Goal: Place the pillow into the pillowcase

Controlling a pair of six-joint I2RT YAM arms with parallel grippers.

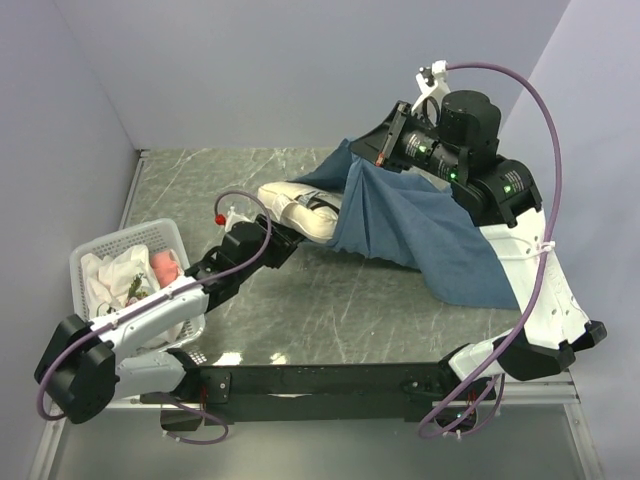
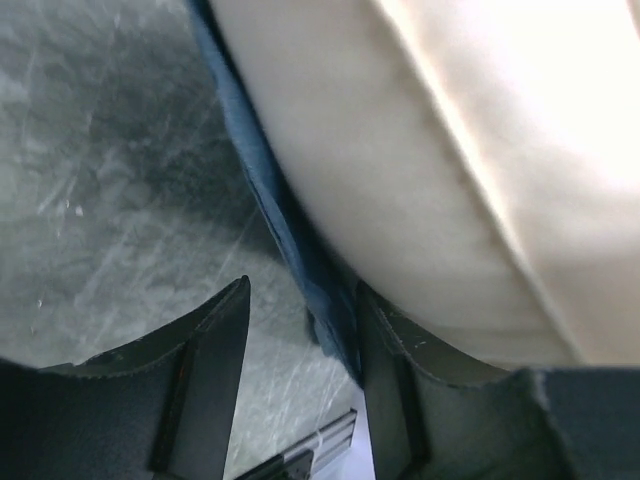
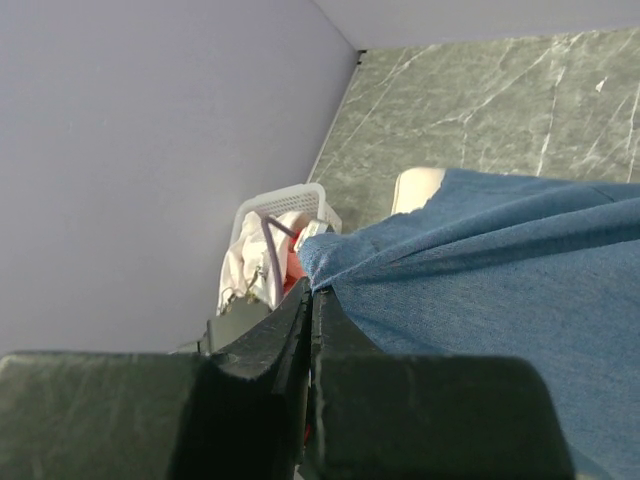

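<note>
My right tool (image 3: 312,298) is closed tight on the hem of the blue pillowcase (image 1: 420,230), its two fingers pressed together with the fabric pinched at their tips. In the overhead view it holds that hem up in the upper right of the frame. The cloth hangs from it like a tent and slopes down to the surface (image 1: 330,310) toward the lower right.

The pillow (image 1: 292,200) is held up off the surface near the middle of the overhead frame, just left of the raised hem. Its cream left end is bare and its right end disappears under the blue cloth. From above I cannot tell whether that end is inside the opening or only beneath it. In the right wrist view a pale corner of it peeks out past the blue edge at the centre of the frame.

My left tool (image 2: 303,300) comes in from the lower left of the overhead frame and meets the pillow's near side. In the left wrist view it stands open, gripping nothing, and the marbled surface shows through the gap. The blue hem runs down from the top centre into that gap and lies against the inner face of the finger (image 2: 400,390) at the lower right. The pillow fills the upper right of that frame, pressing on that same finger.

A white basket (image 1: 100,255) of crumpled cloths (image 1: 110,275) stands at the left edge of the overhead frame, beside my left arm and well apart from the pillow.
</note>
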